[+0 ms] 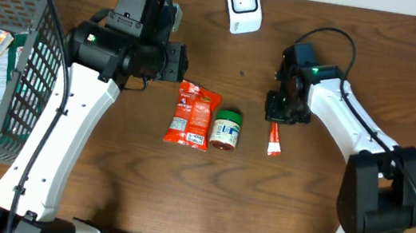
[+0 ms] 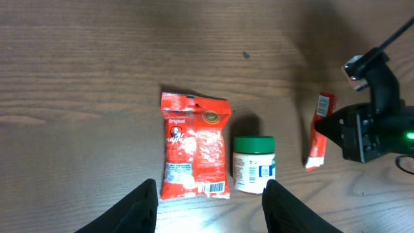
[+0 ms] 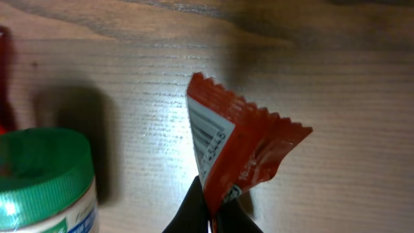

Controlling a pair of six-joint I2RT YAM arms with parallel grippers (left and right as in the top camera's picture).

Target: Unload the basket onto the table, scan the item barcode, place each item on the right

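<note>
The small red sachet [image 3: 242, 145], barcode showing, is pinched at one end by the right pincer [image 3: 208, 210], whose tips are pressed together on it. It sits just right of a green-lidded jar [image 1: 226, 129], and a red snack bag [image 1: 192, 114] lies left of the jar. The left pincer [image 2: 213, 204] hangs spread above both. A white scanner [image 1: 243, 6] sits far back on the wooden surface [image 1: 300, 209].

Lighting in three views.
Overhead was even and sharp; wrist views showed a bright pool on the table [image 3: 149, 129], dim corners, and soft shadow beside the jar [image 3: 39, 162].
</note>
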